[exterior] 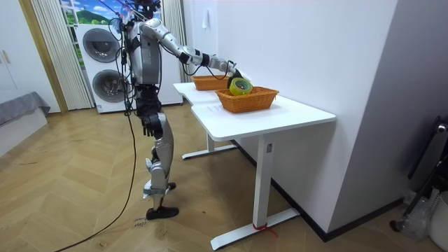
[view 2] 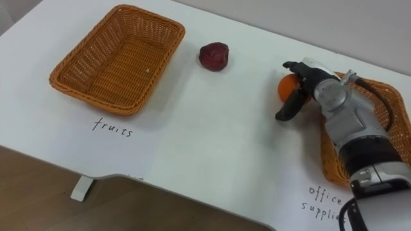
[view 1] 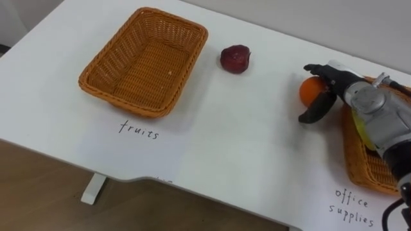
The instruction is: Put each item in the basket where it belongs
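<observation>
Currently orange [view 1: 309,92] sits on table [view 1: 244,147] just beside office-supplies basket [view 1: 367,170], right hand [view 1: 350,90] open round it, thumb in front; dark red fruit [view 1: 235,58] nr fruits basket [view 1: 144,61]; left hand [exterior: 148,124] hangs at hip, can't tell its state

Wicker basket [view 1: 144,61], woven orange-tan; dark red fruit [view 1: 235,58]; bright-orange orange [view 1: 309,91]; white table [view 1: 244,147]; my right hand [view 1: 353,96], silver, with black fingers [view 1: 318,67].
</observation>
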